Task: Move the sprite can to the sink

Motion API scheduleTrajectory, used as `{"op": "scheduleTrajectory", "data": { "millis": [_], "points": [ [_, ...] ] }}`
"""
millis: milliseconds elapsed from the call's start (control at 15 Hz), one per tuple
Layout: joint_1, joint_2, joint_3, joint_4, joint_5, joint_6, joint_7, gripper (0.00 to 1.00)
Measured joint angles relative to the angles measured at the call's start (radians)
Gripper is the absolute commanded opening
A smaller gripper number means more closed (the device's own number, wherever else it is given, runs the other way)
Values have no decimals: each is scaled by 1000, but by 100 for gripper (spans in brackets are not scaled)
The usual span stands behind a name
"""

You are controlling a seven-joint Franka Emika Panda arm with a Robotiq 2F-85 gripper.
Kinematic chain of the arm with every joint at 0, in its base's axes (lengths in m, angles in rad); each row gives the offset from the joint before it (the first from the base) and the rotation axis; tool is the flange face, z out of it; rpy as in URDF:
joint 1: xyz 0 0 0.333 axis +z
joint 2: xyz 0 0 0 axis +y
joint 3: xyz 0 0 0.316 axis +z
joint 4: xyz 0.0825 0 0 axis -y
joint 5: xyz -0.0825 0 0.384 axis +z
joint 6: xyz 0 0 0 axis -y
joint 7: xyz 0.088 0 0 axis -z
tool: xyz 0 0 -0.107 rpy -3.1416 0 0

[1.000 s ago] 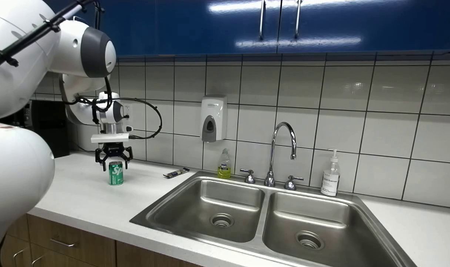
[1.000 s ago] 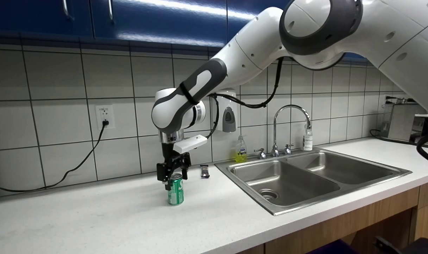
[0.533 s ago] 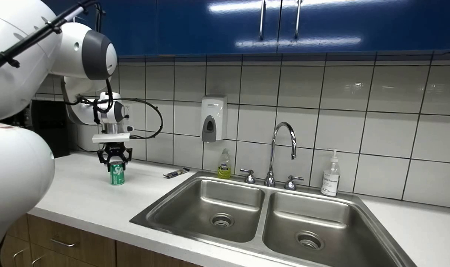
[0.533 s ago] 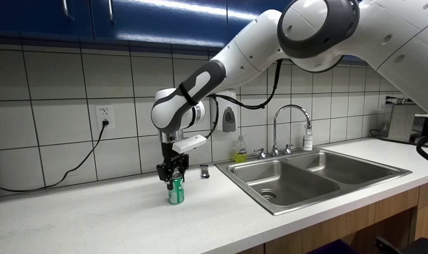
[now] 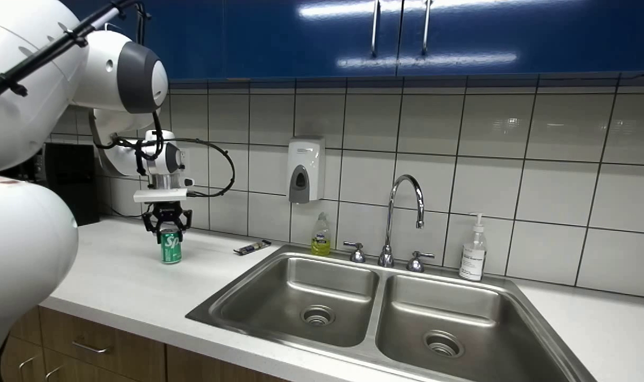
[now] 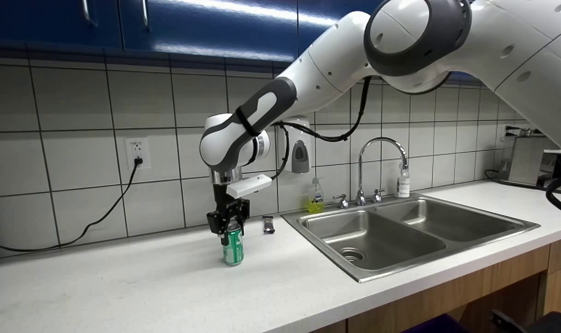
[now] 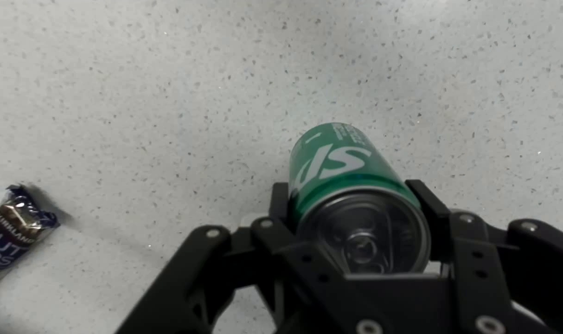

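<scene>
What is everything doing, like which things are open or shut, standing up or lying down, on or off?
Gripper: shut on the Sprite can
Sprite can: upright; can't tell if it's lifted
Sink: Sprite can not inside yet
Faucet: off, nothing flowing
Snack bar: wrapped, lying flat
Yellow soap bottle: upright, partly filled
Pump bottle: upright
Wall dispenser: hung up
Cupboard doors: shut
Drawer: shut
Plug: pushed in
</scene>
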Motion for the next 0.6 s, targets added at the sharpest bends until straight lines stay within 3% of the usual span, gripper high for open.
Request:
{"op": "scheduleTrajectory", "data": {
  "millis": [600],
  "points": [
    [-25,-100,-15,-9,2,-109,34,38]
  ]
}}
